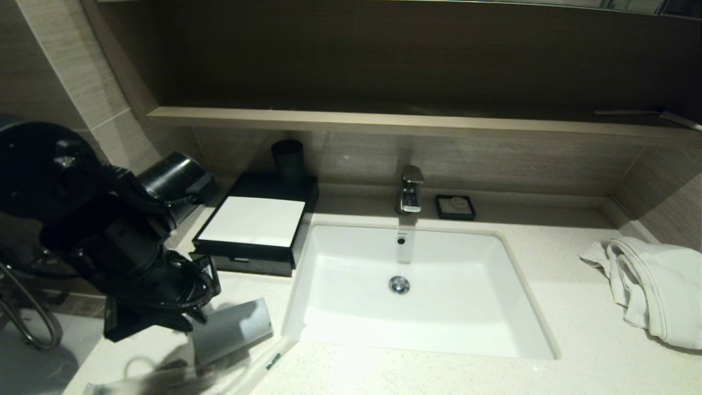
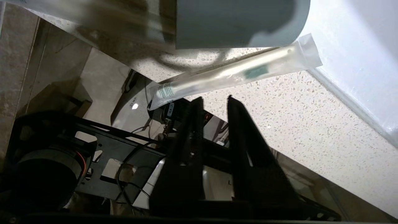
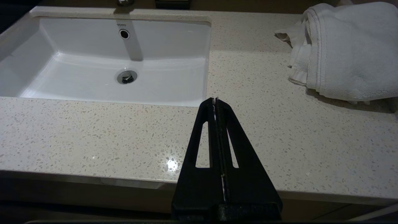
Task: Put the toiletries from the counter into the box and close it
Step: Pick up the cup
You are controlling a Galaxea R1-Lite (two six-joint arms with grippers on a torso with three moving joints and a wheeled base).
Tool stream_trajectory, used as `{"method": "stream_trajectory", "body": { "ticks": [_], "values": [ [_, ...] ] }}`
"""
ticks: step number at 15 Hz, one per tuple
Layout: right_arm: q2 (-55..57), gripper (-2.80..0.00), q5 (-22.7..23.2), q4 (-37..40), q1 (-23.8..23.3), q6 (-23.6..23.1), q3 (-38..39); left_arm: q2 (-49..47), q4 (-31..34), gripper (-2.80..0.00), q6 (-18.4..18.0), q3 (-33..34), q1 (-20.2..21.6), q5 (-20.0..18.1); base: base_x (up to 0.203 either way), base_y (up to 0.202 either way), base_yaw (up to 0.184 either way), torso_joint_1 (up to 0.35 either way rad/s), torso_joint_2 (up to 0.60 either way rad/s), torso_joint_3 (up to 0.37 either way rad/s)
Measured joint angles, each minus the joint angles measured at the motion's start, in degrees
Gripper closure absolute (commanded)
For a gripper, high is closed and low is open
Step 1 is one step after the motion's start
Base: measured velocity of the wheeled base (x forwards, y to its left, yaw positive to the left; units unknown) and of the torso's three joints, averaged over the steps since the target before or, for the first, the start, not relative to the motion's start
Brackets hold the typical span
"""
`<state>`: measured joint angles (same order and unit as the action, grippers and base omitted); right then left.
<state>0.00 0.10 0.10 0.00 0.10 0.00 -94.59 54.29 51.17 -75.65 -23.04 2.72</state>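
While the box [image 1: 252, 225] sits shut at the back left of the counter [image 1: 548, 263], just left of the basin [image 1: 417, 291], nothing in view suggests that packing has begun: its flat white top panel is level, its shallow front drawer looks pushed in, and the toiletries [image 1: 219, 376] lie out on the speckled stone at the near left corner. One long translucent sachet [image 2: 239, 74] with a green mark shows plainly in the left wrist view, lying flat with one end reaching toward the basin's edge and the other overhanging the counter's front edge; a pale grey cup [image 1: 233, 329] is tipped in the air above the counter, at the left gripper's fingers. More clear plastic lies under the cup's shadow (how many pieces cannot be made out). The whole job — opening the drawer, loading it, closing it — appears to be left.

The left gripper [image 2: 214, 99] hangs just short of that sachet, near the counter's front edge, its jaws a narrow gap apart and just letting go of the cup. The right gripper [image 3: 215, 100] is poised over bare stone in front of the basin's right corner, jaws pressed together and empty — apparently idle. A dark cup [image 1: 288, 156] stands at the box's rear, a small black soap dish [image 1: 455, 207] sits beside the tap [image 1: 410, 189], and a crumpled white towel [image 1: 650, 291] lies at the far right.
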Motion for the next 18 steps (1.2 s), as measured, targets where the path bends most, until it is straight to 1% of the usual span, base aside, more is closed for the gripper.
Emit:
{"method": "stream_trajectory", "body": {
  "ticks": [2,4,6,10,13,16,18],
  "values": [
    [0.00,0.00,-0.01,-0.02,0.00,0.01,0.00,0.26,-0.12,-2.80,-0.53,0.68,2.44,-1.84,0.000,0.000,0.000,0.000,0.00,0.000],
    [0.00,0.00,-0.02,0.00,0.00,-0.01,0.00,1.45,-1.57,-2.80,-2.93,3.36,4.80,-5.55,0.000,0.000,0.000,0.000,0.00,0.000],
    [0.00,0.00,-0.02,0.00,0.00,-0.02,0.00,3.07,-6.38,-2.80,-4.74,8.00,6.93,-8.91,0.000,0.000,0.000,0.000,0.00,0.000],
    [0.00,0.00,-0.02,0.00,0.00,-0.01,0.00,5.91,-19.10,-2.80,-5.18,17.99,10.53,-15.59,0.000,0.000,0.000,0.000,0.00,0.000],
    [0.00,0.00,-0.01,0.00,0.00,-0.02,0.00,7.90,-24.27,-2.80,-6.06,21.87,13.94,-21.04,0.000,0.000,0.000,0.000,0.00,0.000],
    [0.00,0.00,-0.05,0.00,0.00,0.00,0.00,9.34,-30.19,-2.80,-9.14,26.46,17.72,-27.82,0.000,0.000,0.000,0.000,0.00,0.000],
    [0.00,0.00,-0.02,0.00,0.00,0.00,0.00,10.23,-34.50,-2.80,-12.06,29.62,19.39,-30.59,0.000,0.000,0.000,0.000,0.00,0.000]
  ]
}}
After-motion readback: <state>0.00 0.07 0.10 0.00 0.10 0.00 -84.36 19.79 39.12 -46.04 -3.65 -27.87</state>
